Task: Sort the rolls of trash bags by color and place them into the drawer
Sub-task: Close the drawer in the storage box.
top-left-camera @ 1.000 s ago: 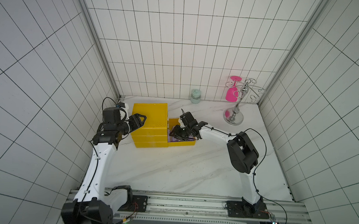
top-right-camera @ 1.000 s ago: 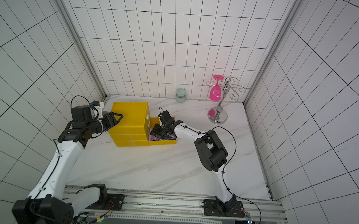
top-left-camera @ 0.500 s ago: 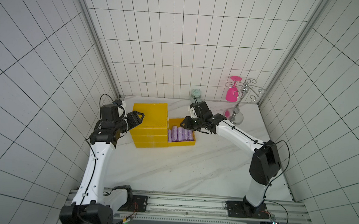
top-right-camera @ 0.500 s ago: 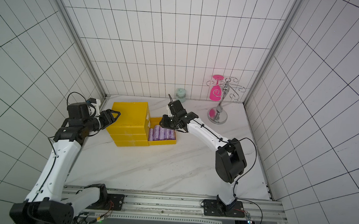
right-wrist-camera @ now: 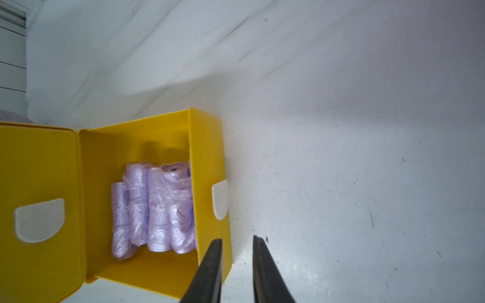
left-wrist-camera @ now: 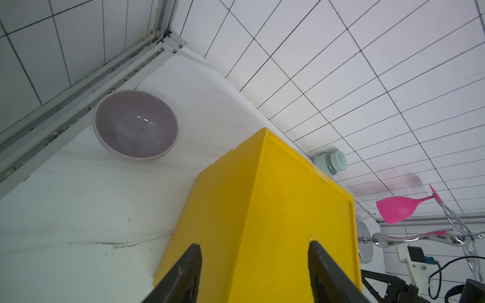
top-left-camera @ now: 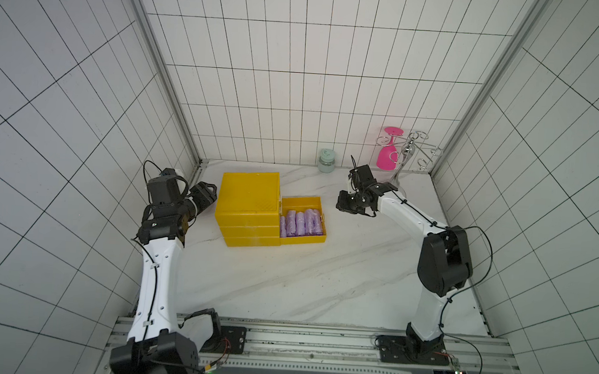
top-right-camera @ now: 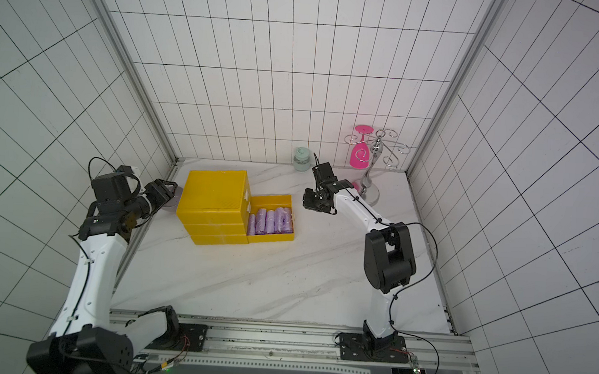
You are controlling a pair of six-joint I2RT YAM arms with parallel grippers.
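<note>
Pincers empty near the open drawer (top-left-camera: 304,240)
The right pincer (right-wrist-camera: 236,238), narrowed, hangs low in its wrist view near the drawer front; lilac rolls (right-wrist-camera: 154,207) lie packed inside. The left pincer (left-wrist-camera: 253,244) gapes beside the cabinet (top-left-camera: 247,195). Pushed shut, a proud roll could jam, or the cabinet skid on the bench (top-left-camera: 320,285)

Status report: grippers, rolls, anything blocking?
Left gripper open beside cabinet; right gripper barely open, empty. Lilac rolls lying in open drawer. Nothing blocking the drawer.
</note>
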